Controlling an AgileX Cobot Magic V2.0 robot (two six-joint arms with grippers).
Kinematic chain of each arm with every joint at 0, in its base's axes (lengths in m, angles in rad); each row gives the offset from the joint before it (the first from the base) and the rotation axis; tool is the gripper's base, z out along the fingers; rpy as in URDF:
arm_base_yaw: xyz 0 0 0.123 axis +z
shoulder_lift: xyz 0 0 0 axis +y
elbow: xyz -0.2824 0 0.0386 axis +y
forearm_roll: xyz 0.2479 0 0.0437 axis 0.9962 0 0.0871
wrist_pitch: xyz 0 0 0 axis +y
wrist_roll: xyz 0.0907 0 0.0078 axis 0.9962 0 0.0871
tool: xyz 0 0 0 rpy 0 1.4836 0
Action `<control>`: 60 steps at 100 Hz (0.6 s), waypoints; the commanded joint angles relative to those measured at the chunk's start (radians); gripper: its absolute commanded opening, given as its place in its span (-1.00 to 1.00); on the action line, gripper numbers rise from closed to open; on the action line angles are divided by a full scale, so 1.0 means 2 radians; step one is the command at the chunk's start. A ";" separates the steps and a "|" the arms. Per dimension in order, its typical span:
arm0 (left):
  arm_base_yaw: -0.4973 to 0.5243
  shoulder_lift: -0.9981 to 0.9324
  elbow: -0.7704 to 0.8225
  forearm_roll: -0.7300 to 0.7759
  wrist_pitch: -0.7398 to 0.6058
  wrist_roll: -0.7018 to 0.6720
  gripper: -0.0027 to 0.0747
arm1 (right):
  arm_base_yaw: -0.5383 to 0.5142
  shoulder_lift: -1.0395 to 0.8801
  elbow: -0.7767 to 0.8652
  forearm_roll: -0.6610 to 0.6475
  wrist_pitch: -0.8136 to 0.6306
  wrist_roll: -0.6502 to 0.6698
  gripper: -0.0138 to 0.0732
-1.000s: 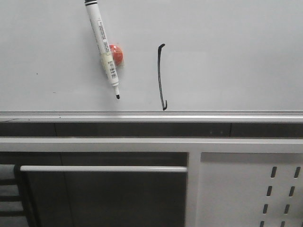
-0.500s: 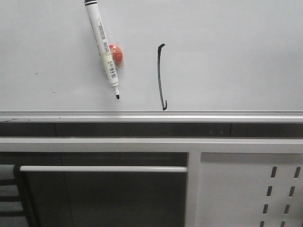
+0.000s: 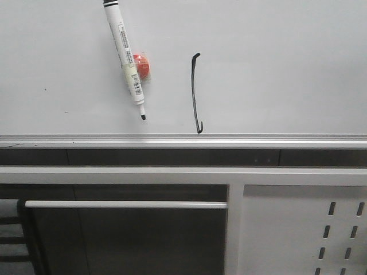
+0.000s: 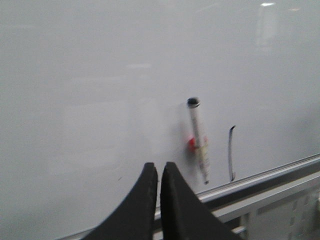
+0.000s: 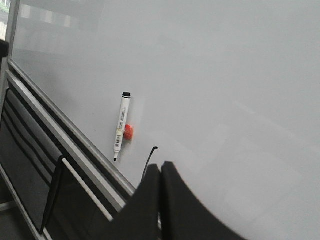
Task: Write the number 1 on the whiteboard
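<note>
Nothing has moved: number 1 lies well apart from both closed, empty end effectors.

Setting appears to be a lab or workshop: a large whiteboard with aluminium edge strip, and nearer, a grey metal panel with slot holes at right.

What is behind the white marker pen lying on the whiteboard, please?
A small red-orange object pokes out from behind the marker, against the whiteboard. The marker covers part of it, so its shape cannot be told.
</note>
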 commanded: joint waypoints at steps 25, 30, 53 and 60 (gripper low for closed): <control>0.145 -0.081 0.085 0.025 -0.017 -0.042 -0.98 | -0.004 0.006 -0.009 0.003 -0.037 0.000 -0.84; 0.158 -0.081 0.092 0.040 0.001 -0.056 -0.98 | -0.004 0.006 -0.009 0.003 -0.037 0.000 -0.84; 0.185 -0.087 0.098 0.102 0.108 -0.127 -0.98 | -0.004 0.006 -0.009 0.003 -0.037 0.000 -0.84; 0.194 -0.098 0.098 0.101 0.129 -0.127 -0.98 | -0.004 0.006 -0.009 0.003 -0.037 0.000 -0.84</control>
